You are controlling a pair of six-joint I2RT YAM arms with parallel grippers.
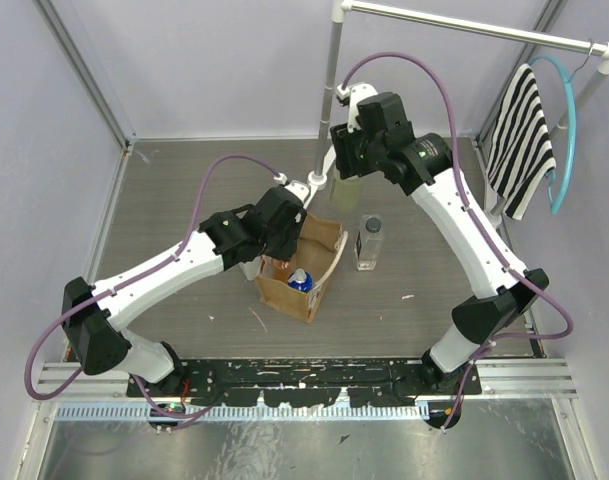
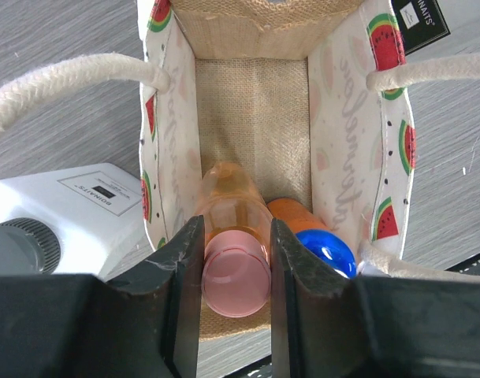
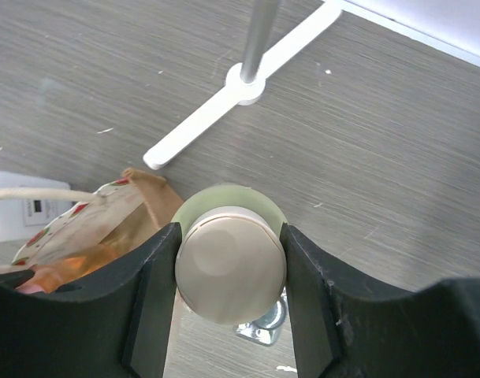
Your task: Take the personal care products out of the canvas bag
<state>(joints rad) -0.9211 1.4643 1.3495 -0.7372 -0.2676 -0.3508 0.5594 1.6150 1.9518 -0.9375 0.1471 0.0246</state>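
Left pincer [image 2: 236, 228] clamped on peach bottle [image 2: 232, 197] inside bag [image 2: 251, 102], mid-table. Right pincer [image 3: 232, 232] clamped on cream bottle [image 3: 230, 272], just beyond bag's far side.

1. Bottles were five: pink-capped bottle [image 2: 233, 209] between the fingers of the left pincer [image 2: 236, 232], blue-capped bottle [image 2: 325, 250] just beside it, white bottle [image 2: 82, 201] at its other side, beige-capped bottle [image 3: 230, 268] in the right pincer [image 3: 232, 235], clear bottle [image 1: 370, 243] near that pincer.
2. Bag [image 2: 251, 118] was one, below the left pincer.
3. Pincers were two.
4. Cloth [image 1: 517, 140] was one.
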